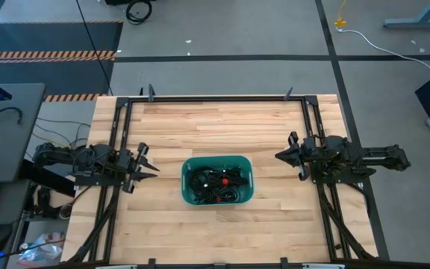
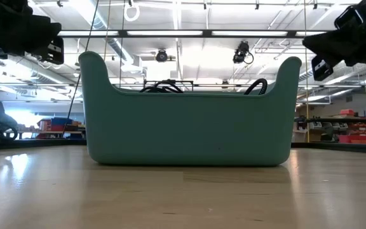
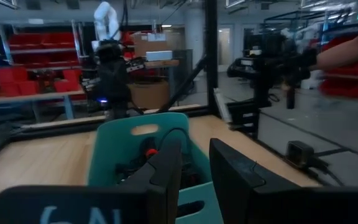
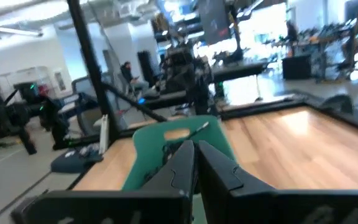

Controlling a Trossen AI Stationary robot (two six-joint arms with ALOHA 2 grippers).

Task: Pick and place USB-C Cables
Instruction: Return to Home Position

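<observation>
The left gripper (image 1: pixel 152 170), fingers slightly parted and empty, hovers left of the green plastic bin (image 1: pixel 188 166). The right gripper (image 1: pixel 279 155), fingers pressed together, hovers right of it. The thin black USB-C Cables (image 1: pixel 215 181) lie coiled inside the bin, mid-way across the wooden table (image 1: pixel 215 127).

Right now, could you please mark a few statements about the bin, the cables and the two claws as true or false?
1. The USB-C cables lie inside the green bin. True.
2. The green bin stands at a corner of the table. False: it stands near the middle, between the two arms.
3. The right claw grips a cable. False: it is shut on nothing, clear of the bin.
4. A red tie shows among the cables. True.
5. The left claw reaches into the bin. False: it is open, off to the bin's side.
</observation>
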